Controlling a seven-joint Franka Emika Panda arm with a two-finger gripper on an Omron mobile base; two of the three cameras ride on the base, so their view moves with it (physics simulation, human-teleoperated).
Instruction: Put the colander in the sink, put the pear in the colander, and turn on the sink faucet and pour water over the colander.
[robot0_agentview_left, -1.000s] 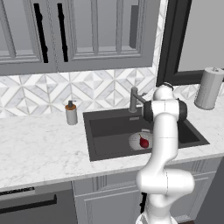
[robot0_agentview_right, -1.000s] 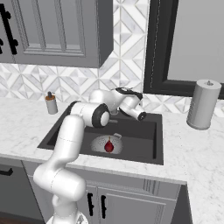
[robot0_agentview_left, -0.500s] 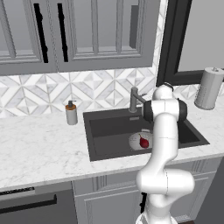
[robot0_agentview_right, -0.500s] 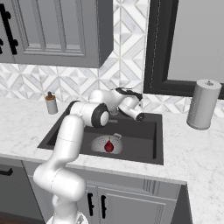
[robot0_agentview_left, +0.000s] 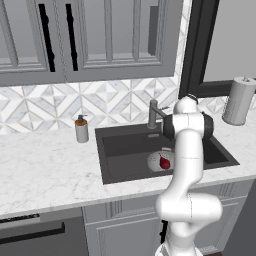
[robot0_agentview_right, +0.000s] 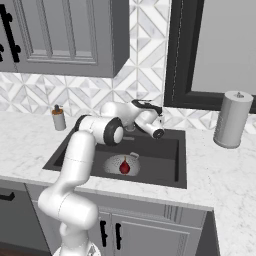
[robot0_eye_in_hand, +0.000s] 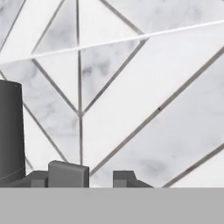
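The silver colander (robot0_agentview_left: 156, 161) (robot0_agentview_right: 116, 164) rests on the floor of the dark sink (robot0_agentview_left: 125, 145) (robot0_agentview_right: 162, 150). The dark red pear (robot0_agentview_left: 164, 163) (robot0_agentview_right: 124, 167) lies inside it. The grey sink faucet (robot0_agentview_left: 153, 114) stands at the back rim, with my wrist held right beside it. In the hand view its dark upright post (robot0_eye_in_hand: 9, 131) is at the left, next to my gripper (robot0_eye_in_hand: 100, 180). The gripper faces the tiled backsplash. Its fingertips (robot0_eye_in_hand: 68, 174) stand apart with part of the faucet between them. I see no water running.
A soap dispenser (robot0_agentview_left: 81, 129) (robot0_agentview_right: 58, 118) stands on the marble counter left of the sink. A paper towel roll (robot0_agentview_left: 239, 100) (robot0_agentview_right: 231, 119) stands at the right. Grey wall cabinets hang above, and a dark window frame (robot0_agentview_right: 175, 55) rises behind the sink.
The hand has barely shifted beside the faucet. The colander and pear lie as before.
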